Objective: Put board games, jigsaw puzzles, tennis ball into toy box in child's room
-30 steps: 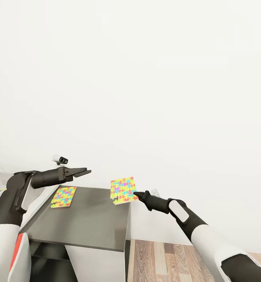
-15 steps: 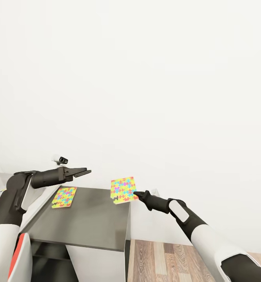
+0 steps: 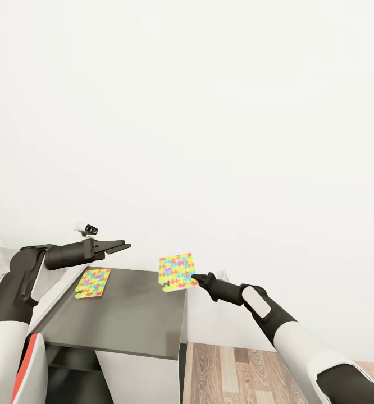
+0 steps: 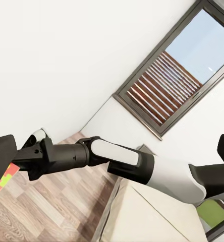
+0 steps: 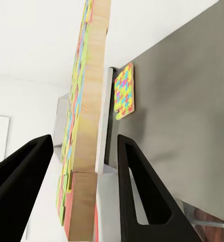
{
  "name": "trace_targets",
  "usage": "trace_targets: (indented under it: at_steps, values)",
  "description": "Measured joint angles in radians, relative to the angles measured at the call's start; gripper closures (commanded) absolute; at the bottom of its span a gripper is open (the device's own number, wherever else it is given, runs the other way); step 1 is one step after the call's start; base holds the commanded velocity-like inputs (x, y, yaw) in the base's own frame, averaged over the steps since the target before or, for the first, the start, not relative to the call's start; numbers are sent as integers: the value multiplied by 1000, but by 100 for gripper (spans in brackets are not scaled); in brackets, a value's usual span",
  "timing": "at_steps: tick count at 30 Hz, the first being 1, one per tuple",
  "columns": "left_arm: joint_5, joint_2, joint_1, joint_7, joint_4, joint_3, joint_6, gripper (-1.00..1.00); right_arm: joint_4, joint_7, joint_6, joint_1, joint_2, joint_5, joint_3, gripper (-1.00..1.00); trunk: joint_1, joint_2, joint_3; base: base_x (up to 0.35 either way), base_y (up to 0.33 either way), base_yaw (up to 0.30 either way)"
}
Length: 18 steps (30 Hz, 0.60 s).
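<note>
Holding one jigsaw puzzle [image 3: 177, 271] by its edge, your right end effector [image 3: 195, 278] keeps the sheet upright in the air above the far right corner of the dark grey bench [image 3: 125, 320]. In the right wrist view that held puzzle [image 5: 84, 116] stands edge-on between the two dark fingers [image 5: 142, 186], its wooden backing toward one finger and its coloured face toward the other; whether both fingers press on it you cannot tell from that picture, but the sheet hangs clear of the bench with nothing else under it.

The second jigsaw puzzle [image 3: 92, 282] lies flat on the bench top near its far left corner, well apart from the held one. The right wrist view shows it too [image 5: 124, 92], lying on the grey surface [image 5: 192, 111] beyond the fingers.

Your left end effector [image 3: 121, 246] hovers above the bench, over and just behind the lying puzzle, with its jaws wide open and nothing between them. The left wrist view looks across at your right arm [image 4: 122, 161], with a slatted window [image 4: 177, 75], the wood-plank floor [image 4: 36, 212] and the beige bed [image 4: 147, 217] behind it.

At the head view's right, wood-plank floor [image 3: 226, 373] shows beside the bench, and a white wall [image 3: 209, 112] rises behind everything.
</note>
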Motion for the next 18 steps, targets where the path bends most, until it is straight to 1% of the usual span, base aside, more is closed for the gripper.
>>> trace_targets:
  at_steps: [14, 18]
  values:
    - [0, 0, 0, 0, 0, 0, 0, -100, 5, -3, -5, 0, -1, -1, -1, 100, 0, 0, 0, 0, 0, 0]
    - [0, 0, 0, 0, 0, 0, 0, -100, 5, -3, -5, 0, -1, -1, -2, 100, 0, 0, 0, 0, 0, 66]
